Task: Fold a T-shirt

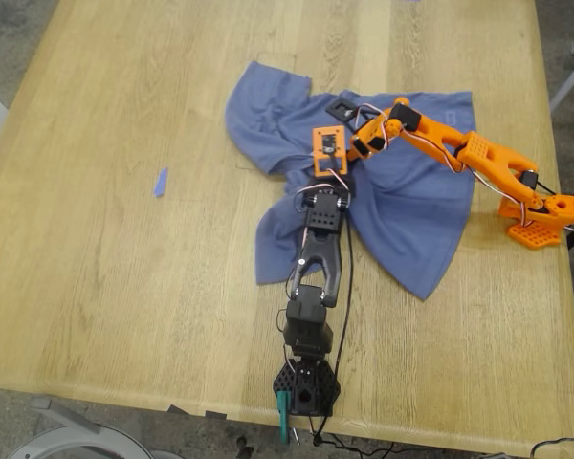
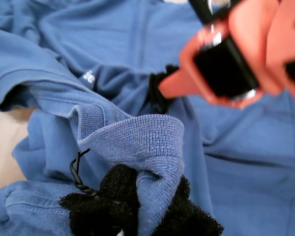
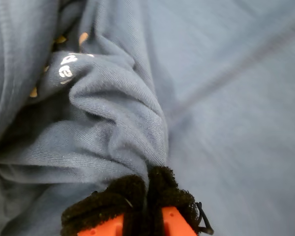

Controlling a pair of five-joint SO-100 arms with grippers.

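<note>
Over at the exterior view's left, a small blue scrap (image 1: 160, 182) lies on the worktop (image 1: 96, 287). Centrally, the T-shirt (image 1: 402, 206) lies crumpled. My first tool (image 2: 137, 206) pinches its ribbed hem and my second tool (image 3: 147, 206) a fold, probably to spread it flat.

My first arm (image 1: 318, 258), the black one, rises from a base at bottom centre of the exterior view and stretches up to mid-frame, wrist pitched down. My first gripper (image 2: 137, 206) has both padded jaws closed on a ribbed edge of the T-shirt (image 2: 246, 162). My second arm (image 1: 478, 158), the orange one, comes from a base at the exterior view's right edge, elbow raised, forearm angled toward frame centre. My second gripper (image 3: 147, 196) is pinched tight on a bunched fold. The two wrists are close together.
</note>
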